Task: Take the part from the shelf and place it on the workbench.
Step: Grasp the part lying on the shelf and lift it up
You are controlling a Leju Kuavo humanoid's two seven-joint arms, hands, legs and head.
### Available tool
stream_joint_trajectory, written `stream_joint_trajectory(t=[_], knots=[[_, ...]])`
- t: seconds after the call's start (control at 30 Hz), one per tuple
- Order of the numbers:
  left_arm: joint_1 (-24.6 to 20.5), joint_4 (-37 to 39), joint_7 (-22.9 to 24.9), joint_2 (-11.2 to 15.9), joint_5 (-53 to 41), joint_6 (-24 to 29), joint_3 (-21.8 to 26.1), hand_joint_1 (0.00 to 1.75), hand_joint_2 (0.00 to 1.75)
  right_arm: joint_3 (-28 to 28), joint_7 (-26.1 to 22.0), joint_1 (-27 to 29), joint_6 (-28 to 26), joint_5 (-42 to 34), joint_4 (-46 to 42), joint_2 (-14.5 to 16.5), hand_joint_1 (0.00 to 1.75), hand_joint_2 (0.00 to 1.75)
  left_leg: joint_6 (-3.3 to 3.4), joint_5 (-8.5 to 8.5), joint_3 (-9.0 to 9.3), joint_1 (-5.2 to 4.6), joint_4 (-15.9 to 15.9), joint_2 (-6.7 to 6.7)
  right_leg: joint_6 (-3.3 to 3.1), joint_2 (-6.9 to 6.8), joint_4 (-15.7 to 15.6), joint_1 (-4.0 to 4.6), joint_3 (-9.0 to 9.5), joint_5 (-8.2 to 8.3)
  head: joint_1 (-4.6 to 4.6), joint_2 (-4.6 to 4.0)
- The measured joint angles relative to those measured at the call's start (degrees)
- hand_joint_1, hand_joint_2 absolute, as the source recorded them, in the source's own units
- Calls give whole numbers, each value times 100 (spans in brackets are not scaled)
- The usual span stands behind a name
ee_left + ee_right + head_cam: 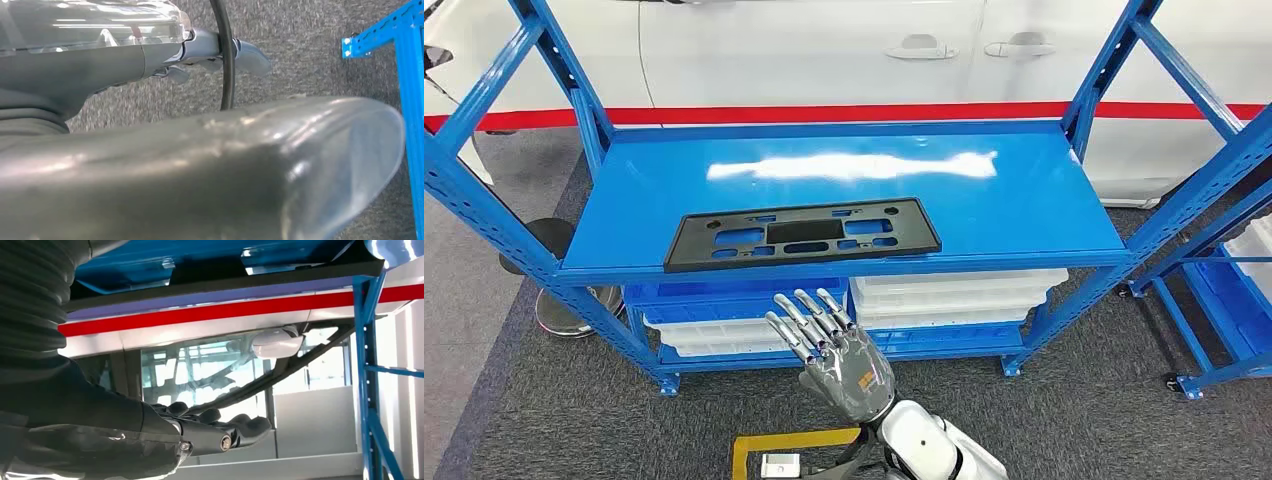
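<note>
Still on the shelf (pixel 1024 215), the black part (pixel 802 234) lies flat near its front edge.
Below it, the right robot hand (pixel 832 352) is raised, fingers spread, holding nothing; the left robot hand (pixel 220 165) fills its wrist view too blurred to tell, seemingly holding nothing, over grey carpet (pixel 310 55).

right hand (pixel 165 432), fingers out straight, holding nothing | blue shelf (pixel 372 365) post beside | white car (pixel 210 332), red stripe, behind
</note>
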Motion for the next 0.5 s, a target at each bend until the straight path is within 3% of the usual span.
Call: stream_joint_trajectory(t=[0.1, 0.13, 0.2, 0.23, 0.3, 0.4, 0.43, 0.5], knots=[[7, 0, 23, 19, 23, -10, -26, 0, 0, -26, -1, 43, 3, -11, 2, 0, 0, 175, 20, -33, 31, -33, 2, -4, -29, 0, 270, 9, -243, 27, 0, 0], [10, 0, 35, 26, 32, -15, -40, 0, 0, -39, -1, 56, 3, -18, 2, 0, 0, 175, 23, -56, 63, -50, 2, -9, -65, 0, 121, 23, -221, 195, 0, 0], [14, 2, 55, 32, 45, -21, -67, 0, 0, -69, -3, 62, 3, -26, -1, 2, 0, 175, 13, -118, 146, -80, -4, -15, -186, -4, -604, 70, 61, 673, -1, 0], [12, 7, 63, 32, 49, -21, -75, 0, 0, -82, -4, 61, 3, -28, -2, 4, 0, 175, 2, -145, 182, -87, -9, -17, -247, -7, -926, 100, 189, 774, 1, 0], [10, 16, 81, 36, 54, -21, -83, 0, 0, -99, -6, 69, 4, -33, -3, 12, 0, 175, -49, -179, 215, -85, -9, -7, -336, -3, -1225, 145, 305, 796, 2, 0], [4, 27, 97, 59, 64, -18, -87, 0, 0, -114, -14, 91, 3, -43, -5, 38, 0, 175, -150, -211, 269, -89, 70, 5, -381, 3, -1377, 118, 443, 833, 3, 0], [-4, 33, 100, 67, 68, -16, -90, 0, 0, -117, -18, 87, 4, -47, -6, 53, 0, 175, -178, -272, 232, -85, 181, 5, -394, -3, -1415, 94, 510, 827, 2, 0], [-18, 42, 110, 81, 70, -11, -95, 0, 0, -127, -23, 80, 10, -63, -5, 81, 0, 175, -232, -523, -58, -59, 730, 5, -412, -8, -1455, 72, 601, 803, 2, 0]])
